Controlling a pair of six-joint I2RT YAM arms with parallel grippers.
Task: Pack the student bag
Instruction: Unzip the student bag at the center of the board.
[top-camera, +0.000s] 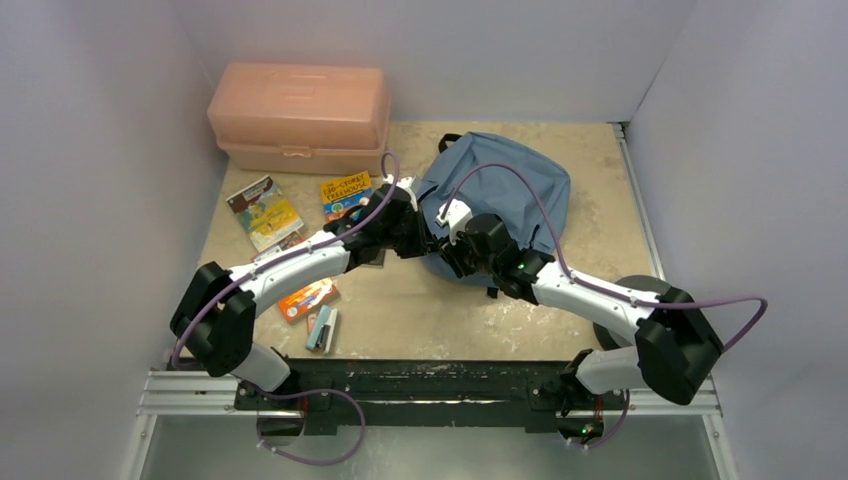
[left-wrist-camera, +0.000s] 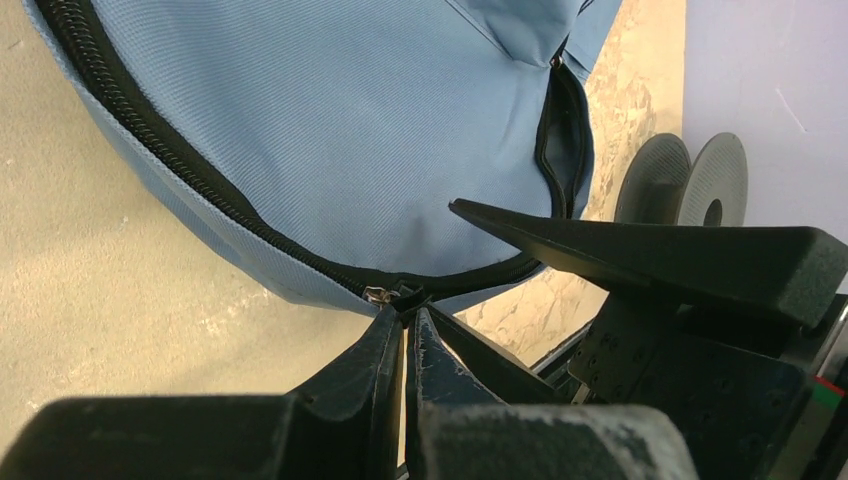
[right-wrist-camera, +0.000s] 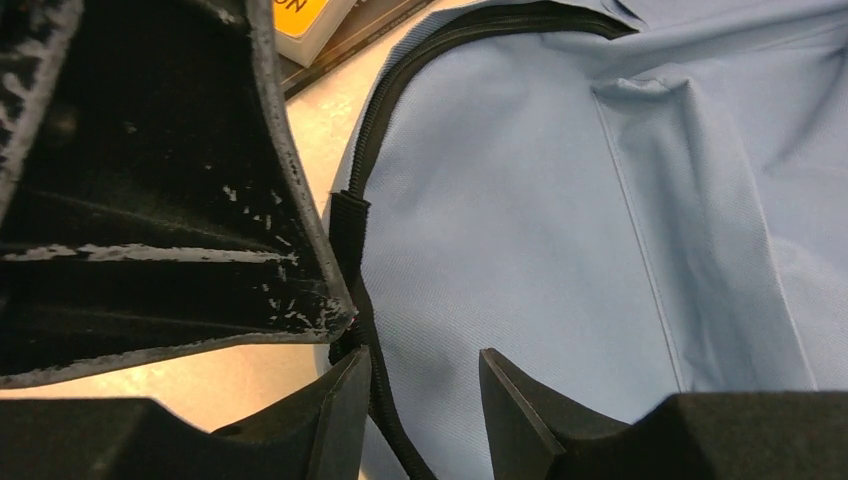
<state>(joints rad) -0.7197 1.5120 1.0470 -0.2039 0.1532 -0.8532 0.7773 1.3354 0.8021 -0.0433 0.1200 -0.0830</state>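
The student bag (top-camera: 510, 185) lies flat on the surface (top-camera: 420, 310), towards the far edge and right of the middle, its dusty-blue fabric up and its black zipper (left-wrist-camera: 150, 140) running along the rim. Both arms reach in to its near left side. The left tool (left-wrist-camera: 405, 318) is closed, its two fingers pressed together on the black pull tab (left-wrist-camera: 408, 298) just beside the metal slider (left-wrist-camera: 378, 295). The right tool (right-wrist-camera: 425, 395) stands open just beside it, with one finger at the zipper line, the other over blue fabric, and nothing gripped. A salmon-pink box (top-camera: 298, 115) sits in the far left corner. Several books (top-camera: 263, 212) lie along the left side, apart from the bag.
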